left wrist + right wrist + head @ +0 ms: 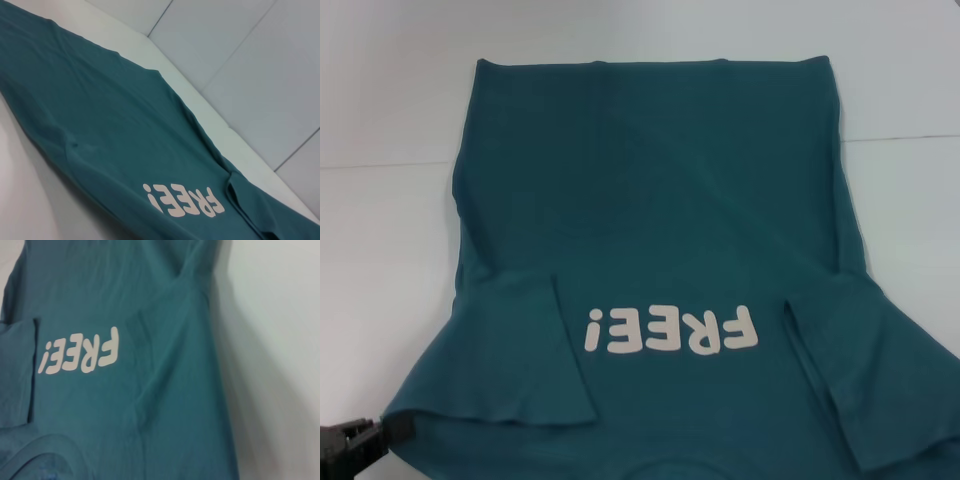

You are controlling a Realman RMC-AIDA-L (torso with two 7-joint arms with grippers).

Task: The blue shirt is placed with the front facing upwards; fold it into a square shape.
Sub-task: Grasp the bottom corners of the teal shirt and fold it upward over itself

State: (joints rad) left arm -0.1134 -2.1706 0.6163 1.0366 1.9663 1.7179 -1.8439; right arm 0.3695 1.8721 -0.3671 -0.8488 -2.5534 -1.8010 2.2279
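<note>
My left fingers pinch the sleeve corner of the blue shirt, spread print-up on the white worktop, likely placed to start the fold; my right fingers are unseen.

The only thing I can read here is one word, "FREE!", in fat off-white letters across the chest of the shirt. In the head view it reads upside down. The same word shows on the shirt in both wrist views, at and. No other label, brand or number can be read.
</note>
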